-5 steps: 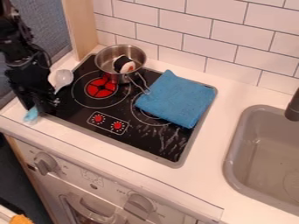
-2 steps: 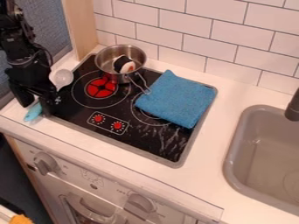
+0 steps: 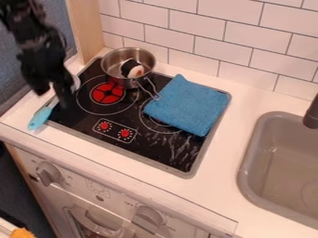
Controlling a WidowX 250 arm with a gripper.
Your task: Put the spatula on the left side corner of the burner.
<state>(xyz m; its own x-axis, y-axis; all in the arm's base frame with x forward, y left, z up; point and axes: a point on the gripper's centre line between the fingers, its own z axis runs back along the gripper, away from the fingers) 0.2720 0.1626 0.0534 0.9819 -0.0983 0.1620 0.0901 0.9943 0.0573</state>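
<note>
The black gripper [image 3: 53,96] hangs over the left side of the stove, its two fingers spread apart, open. Below it lies the spatula [image 3: 40,117], slanting along the left edge of the cooktop. Its light blue handle rests at the front left corner, with the end on the white counter. The pale head points to the back, and only a sliver of it shows behind the gripper, which also hides the middle part. The black cooktop's left burner [image 3: 107,93] has a red centre and lies right of the gripper.
A metal pot [image 3: 112,67] with a black-and-white item inside stands at the back of the cooktop. A folded blue cloth [image 3: 186,106] covers much of the right burner. The grey sink [image 3: 250,153] is at the right, and a wooden post [image 3: 88,28] rises behind the left corner.
The gripper has shifted up and to the right, off the handle's front part. More of the blue handle shows, while the spatula's head is now mostly covered. The pot and cloth have stayed put.
</note>
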